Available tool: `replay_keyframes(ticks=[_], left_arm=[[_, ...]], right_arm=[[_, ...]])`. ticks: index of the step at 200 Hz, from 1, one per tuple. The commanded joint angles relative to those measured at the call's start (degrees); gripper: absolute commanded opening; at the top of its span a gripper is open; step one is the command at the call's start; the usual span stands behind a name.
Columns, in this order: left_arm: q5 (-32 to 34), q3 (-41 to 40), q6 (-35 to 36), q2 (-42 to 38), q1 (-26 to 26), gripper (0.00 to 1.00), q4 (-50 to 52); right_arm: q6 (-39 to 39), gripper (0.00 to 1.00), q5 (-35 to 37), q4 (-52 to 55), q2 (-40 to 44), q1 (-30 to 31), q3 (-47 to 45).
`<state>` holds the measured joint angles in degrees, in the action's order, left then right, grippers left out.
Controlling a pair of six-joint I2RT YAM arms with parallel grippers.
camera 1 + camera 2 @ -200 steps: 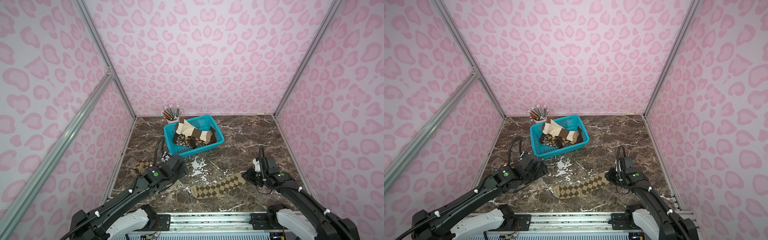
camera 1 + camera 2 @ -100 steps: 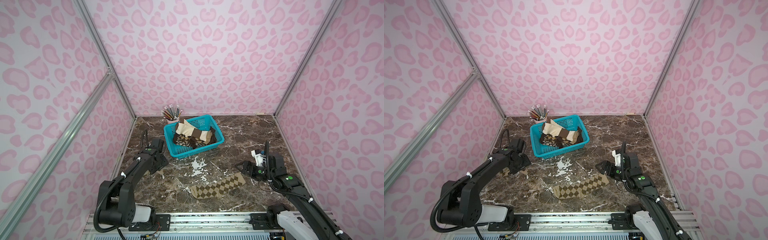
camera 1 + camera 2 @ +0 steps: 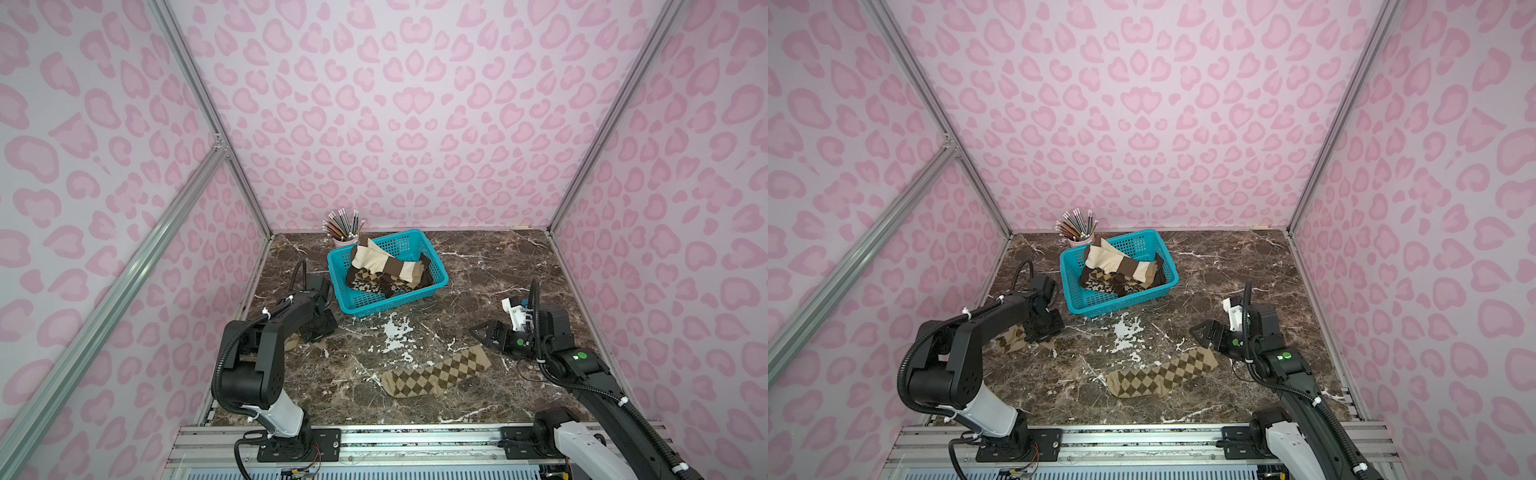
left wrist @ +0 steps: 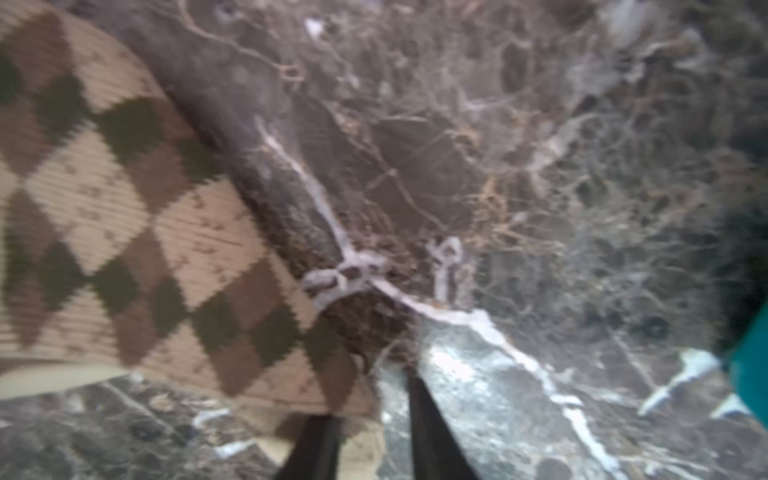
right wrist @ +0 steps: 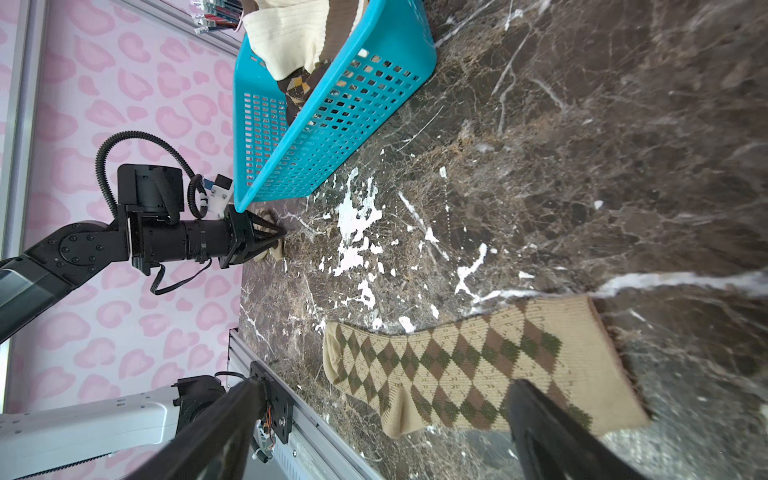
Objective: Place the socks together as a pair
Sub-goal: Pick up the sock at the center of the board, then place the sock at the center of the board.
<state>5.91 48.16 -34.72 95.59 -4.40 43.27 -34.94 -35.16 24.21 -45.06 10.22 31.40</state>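
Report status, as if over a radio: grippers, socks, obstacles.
Left gripper partly open at crumpled check sock. Right gripper open, near flat check sock cuff. Socks apart. Basket beside left gripper.

1. This place is a robot test cell, as in a lab, and not a home.
2. Two black robot arms, left arm (image 3: 266,345) and right arm (image 3: 582,365), are bolted on a metal rail (image 3: 415,440).
3. Aluminium frame profiles (image 3: 199,95) hold the walls (image 3: 395,104), which carry a pink leopard print.
4. The tabletop (image 3: 478,257) has a dark marble pattern with a worn white patch (image 3: 395,332).
5. On it stand a blue basket (image 3: 374,305) with socks (image 3: 374,257) and a cup of pencils (image 3: 345,226).
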Motion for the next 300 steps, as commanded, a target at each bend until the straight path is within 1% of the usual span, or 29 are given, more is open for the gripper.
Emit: replay_keyframes(ticks=[1, 27, 67, 89, 109, 124, 140, 162, 181, 202, 220, 238, 264, 289, 300], left_arm=[[-3.1, -1.3, 1.5, 0.2, 0.3, 0.04, -2.8], [-4.6, 0.5, 1.6, -6.7, 0.4, 0.04, -0.8], [-7.8, 7.6, -0.2, -19.3, 0.4, 0.04, 4.9], [-12.2, 10.3, -3.0, -26.3, 0.4, 0.04, 5.4], [-17.7, 9.2, -7.9, -32.8, -0.3, 0.03, 1.3], [-19.8, 6.8, -13.6, -37.1, -2.9, 0.03, -2.9], [-19.9, 3.5, -20.3, -41.2, -7.9, 0.03, -9.0], [-16.0, 2.4, -28.3, -44.3, -16.5, 0.03, -14.4], [-12.0, 3.8, -32.2, -45.0, -22.6, 0.03, -16.4], [-10.1, 4.3, -36.1, -44.2, -28.0, 0.03, -20.2], [-7.2, 5.3, -38.9, -41.8, -33.6, 0.03, -24.1], [-4.9, 6.9, -40.7, -37.8, -38.7, 0.03, -28.9], [-2.3, 8.9, -43.7, -30.7, -46.0, 0.03, -37.5], [-1.1, 7.5, -48.2, -25.6, -50.4, 0.03, -48.1], [-0.4, 6.5, -49.6, -23.9, -51.6, 0.03, -51.1]], right_arm=[[-0.1, 0.97, 0.7, -0.7, -0.2, 0.0, 0.4], [-0.1, 0.97, 1.5, -0.9, -0.7, 0.0, 0.8], [-0.5, 0.97, 1.5, -2.1, -1.4, 0.0, 0.7], [-0.6, 0.97, 1.2, -3.0, -2.0, 0.0, 0.6], [-0.8, 0.97, 0.6, -3.9, -3.0, 0.0, 1.1], [-0.8, 0.97, 0.3, -4.3, -4.2, 0.0, 1.8], [-0.5, 0.97, -0.5, -4.8, -5.6, 0.0, 2.7], [0.4, 0.97, -1.5, -4.7, -7.7, 0.1, 4.3], [1.5, 0.97, -1.4, -4.2, -9.0, 0.2, 5.6], [1.9, 0.97, -1.1, -4.1, -9.9, 0.2, 6.3], [2.0, 0.97, -1.2, -4.1, -10.8, 0.1, 6.7], [2.5, 0.97, 1.7, -1.7, -11.1, -0.2, 8.2], [2.7, 0.97, 2.7, 0.6, -10.3, -4.3, 9.1], [3.6, 0.97, 2.2, 2.4, -8.3, -9.5, 9.8], [4.1, 0.97, 2.8, 3.2, -7.9, -9.9, 10.4]])
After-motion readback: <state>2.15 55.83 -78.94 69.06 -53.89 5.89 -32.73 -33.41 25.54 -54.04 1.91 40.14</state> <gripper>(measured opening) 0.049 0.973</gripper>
